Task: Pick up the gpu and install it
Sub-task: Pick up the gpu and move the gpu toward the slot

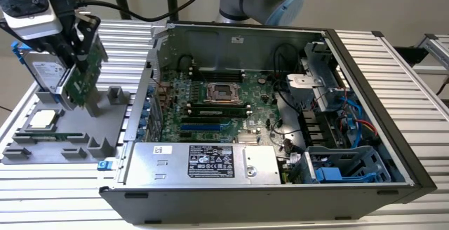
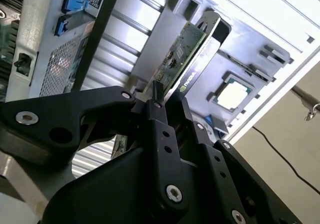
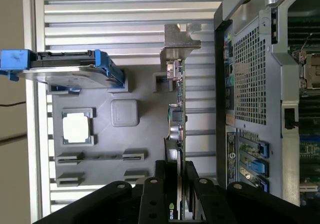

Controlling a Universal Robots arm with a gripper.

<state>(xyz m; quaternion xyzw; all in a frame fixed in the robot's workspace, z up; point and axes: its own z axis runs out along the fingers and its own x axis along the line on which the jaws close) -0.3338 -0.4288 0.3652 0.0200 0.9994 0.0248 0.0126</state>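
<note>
The gpu (image 1: pixel 82 77) is a green card standing on edge over the grey holder tray (image 1: pixel 42 153) at the exterior view's left. My gripper (image 1: pixel 74 51) comes down from above and is shut on the card's upper edge. In the second wrist view the black fingers (image 2: pixel 159 119) clamp the gpu (image 2: pixel 181 54) on both faces. In the first wrist view the gpu (image 3: pixel 177 116) appears edge-on, its silver bracket (image 3: pixel 180 42) at the far end and the gripper (image 3: pixel 178 170) closed on it. Whether its lower edge still touches the holder cannot be told.
A silver hard drive with blue clips (image 1: pixel 41 71) stands in the holder just behind the card. A processor chip (image 1: pixel 43 118) lies in the tray. The open computer case (image 1: pixel 365 56) sits to the exterior view's right, with the motherboard (image 1: pixel 217 109) and a blue slot (image 1: pixel 203 126) inside.
</note>
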